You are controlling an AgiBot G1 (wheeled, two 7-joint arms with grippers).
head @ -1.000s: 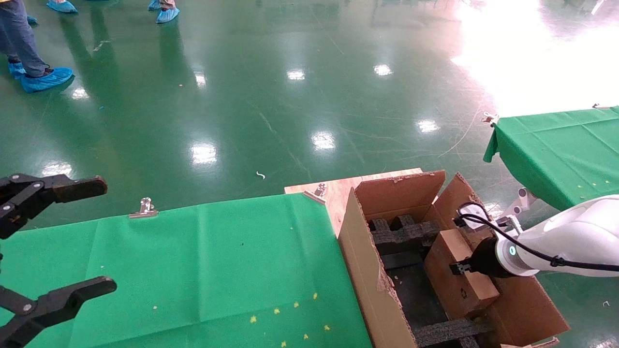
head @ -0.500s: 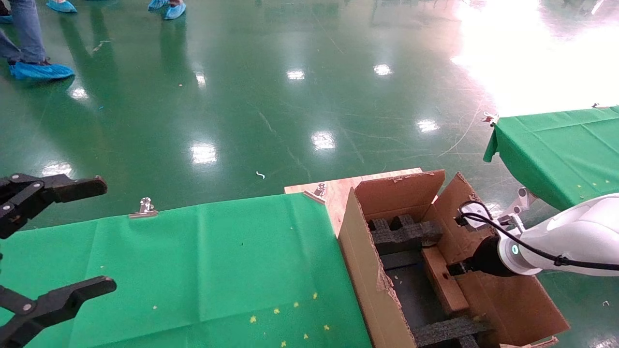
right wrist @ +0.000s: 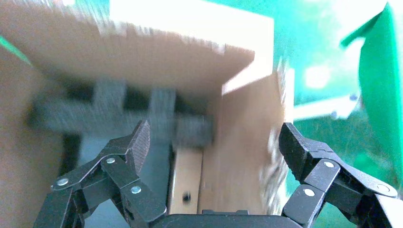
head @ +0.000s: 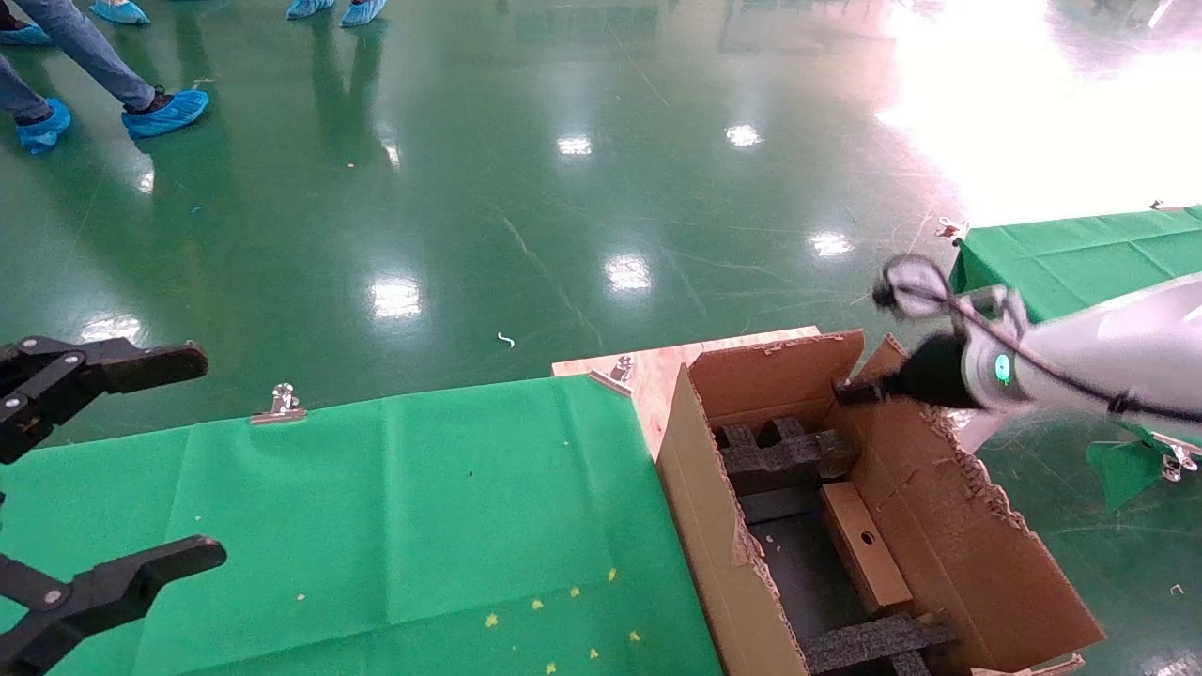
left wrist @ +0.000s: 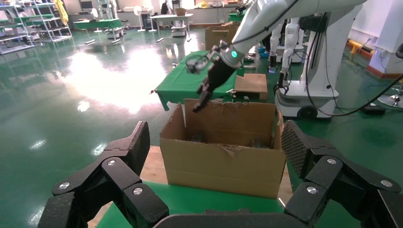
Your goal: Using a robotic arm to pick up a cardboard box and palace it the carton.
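Since the last frame your robotic arm [head: 1080, 371] has lifted clear; its right gripper [head: 850, 392] hangs above the carton [head: 948, 526], blurred. The cardboard box [head: 864, 559] stands on edge inside, against the right wall, between black foam inserts [head: 784, 455]. The left gripper [head: 103, 465] is parked over the green cloth [head: 394, 507], jaws spread. Left wrist view: corrugated carton [left wrist: 223, 159], ragged flaps. Right wrist view: jaws wide, empty; box [right wrist: 186, 183] below, smeared.

Robot lab hall: glossy green floor [head: 526, 188], shelving racks [left wrist: 28, 21].
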